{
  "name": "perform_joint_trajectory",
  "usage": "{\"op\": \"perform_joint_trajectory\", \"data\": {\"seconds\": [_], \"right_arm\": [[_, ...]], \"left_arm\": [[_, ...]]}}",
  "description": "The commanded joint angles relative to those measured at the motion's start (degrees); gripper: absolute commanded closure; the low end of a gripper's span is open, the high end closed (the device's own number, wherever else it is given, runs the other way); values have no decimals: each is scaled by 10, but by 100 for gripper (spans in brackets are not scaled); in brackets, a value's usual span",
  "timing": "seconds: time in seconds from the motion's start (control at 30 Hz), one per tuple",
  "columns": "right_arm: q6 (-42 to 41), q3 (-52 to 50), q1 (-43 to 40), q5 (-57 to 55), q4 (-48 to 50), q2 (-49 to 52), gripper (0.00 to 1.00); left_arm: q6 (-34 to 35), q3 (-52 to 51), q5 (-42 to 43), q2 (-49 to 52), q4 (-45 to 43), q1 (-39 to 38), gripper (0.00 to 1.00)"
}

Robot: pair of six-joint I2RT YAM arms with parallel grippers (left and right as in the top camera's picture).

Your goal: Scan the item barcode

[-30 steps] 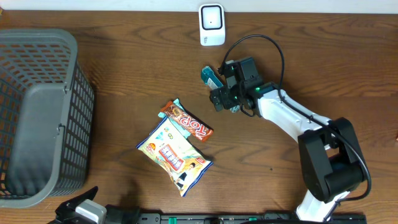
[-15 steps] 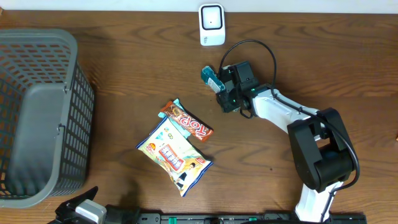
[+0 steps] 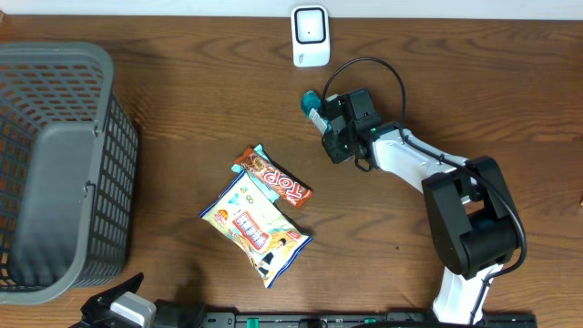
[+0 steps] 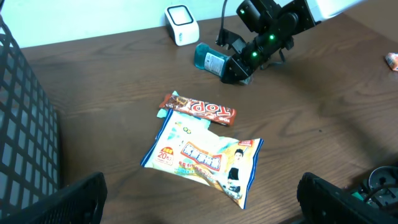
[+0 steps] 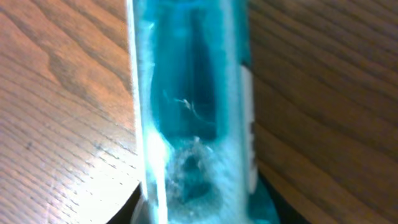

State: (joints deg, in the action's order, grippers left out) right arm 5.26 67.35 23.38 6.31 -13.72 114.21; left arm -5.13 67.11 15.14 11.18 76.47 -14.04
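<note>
From where I stand, the right tool has its two fingers set around a small teal packet that lies on the worktop, with the packet's body running out ahead of the tips. The wrist camera is filled with the teal plastic. The fingers are already clenched on it. The left tool hangs released, its fingers wide apart and nothing between them.

The white scanner stands just beyond the teal packet, ahead of the right tool's tips and near but apart from them. A chocolate bar and a snack packet lie well off to that tool's side, out of its way.

I take the step in hand to be securing the teal packet. It looks soft and crinkled, so the squeeze should be square across the body, or it may slip out. A white label shows along one side; the fingers should stay off it. Once the packet is lifted, that label should be turned toward the scanner's face without nudging the scanner.
</note>
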Motion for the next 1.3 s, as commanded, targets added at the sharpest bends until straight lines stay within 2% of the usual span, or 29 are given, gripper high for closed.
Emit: {"op": "perform_joint_trajectory", "data": {"seconds": [0.0,0.03,0.07,0.33,0.7,1.13,1.27], "right_arm": [[2,5,-1,-3,-11,16,92],[-3,6,-1,-3,-16,16,98],[-5,8,-1,1,-23,16,99],[0,82,-6,75,-145,15,99],[125,173,-7,302,-353,-17,99],[277,178,-7,535,-538,-173,99],[278,178,-7,564,-567,-221,99]], "left_arm": [[-2,2,7,-2,-2,0,2],[-2,2,7,-2,-2,0,2],[-2,2,7,-2,-2,0,2],[-2,2,7,-2,-2,0,2],[-2,2,7,-2,-2,0,2],[-2,2,7,-2,-2,0,2],[-2,2,7,-2,-2,0,2]]}}
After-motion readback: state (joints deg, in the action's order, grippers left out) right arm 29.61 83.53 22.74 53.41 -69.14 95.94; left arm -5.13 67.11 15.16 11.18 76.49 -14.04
